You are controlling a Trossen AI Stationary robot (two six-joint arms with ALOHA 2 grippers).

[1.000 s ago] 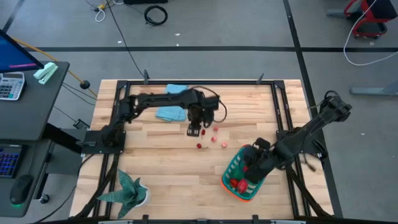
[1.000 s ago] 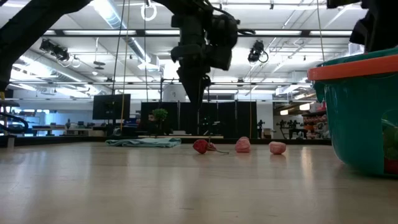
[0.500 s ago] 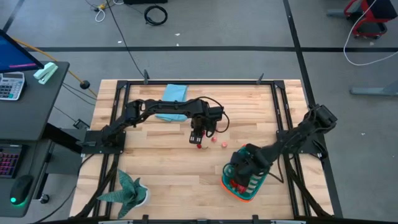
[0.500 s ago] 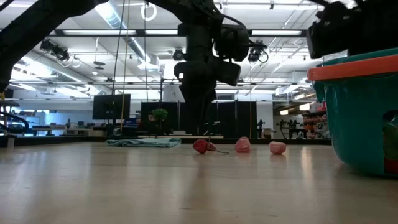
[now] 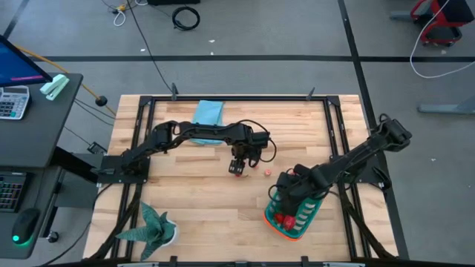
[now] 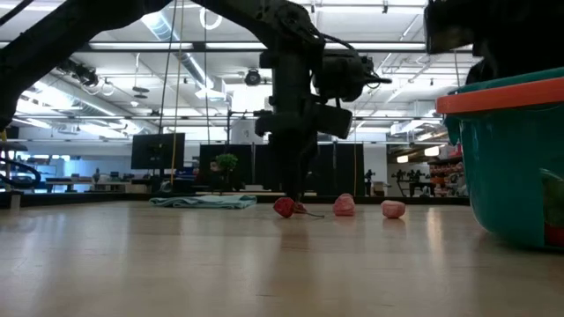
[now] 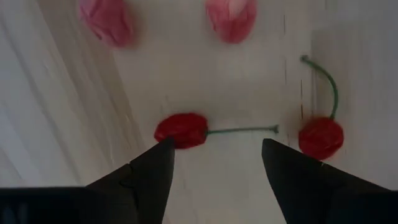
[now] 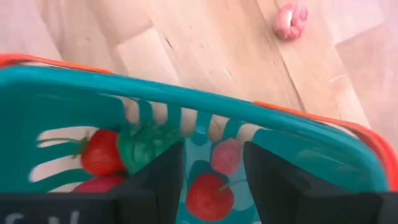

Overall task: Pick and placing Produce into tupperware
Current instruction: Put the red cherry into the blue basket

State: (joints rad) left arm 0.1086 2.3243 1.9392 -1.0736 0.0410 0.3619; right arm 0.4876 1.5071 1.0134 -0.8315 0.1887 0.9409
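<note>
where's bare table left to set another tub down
Bare wood runs along the near edge between the plant and the tupperware, and across the far right corner beyond the right gripper. The middle is crowded: the left gripper sits over scattered produce, with the blue cloth behind.

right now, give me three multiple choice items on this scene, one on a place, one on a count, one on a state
1. Where is the left gripper?
A. low over a red cherry
B. inside the tupperware
C. on the blue cloth

2. How many pink pieces lie beyond that cherry in the left wrist view?
A. none
B. two
C. five

3. How are the left gripper's fingers?
A. shut on a cherry
B. shut, empty
C. open

Answers:
1. A: the fingers straddle the cherry's stem on the table.
2. B: two pink pieces show.
3. C: a wide gap shows, nothing held.
</note>
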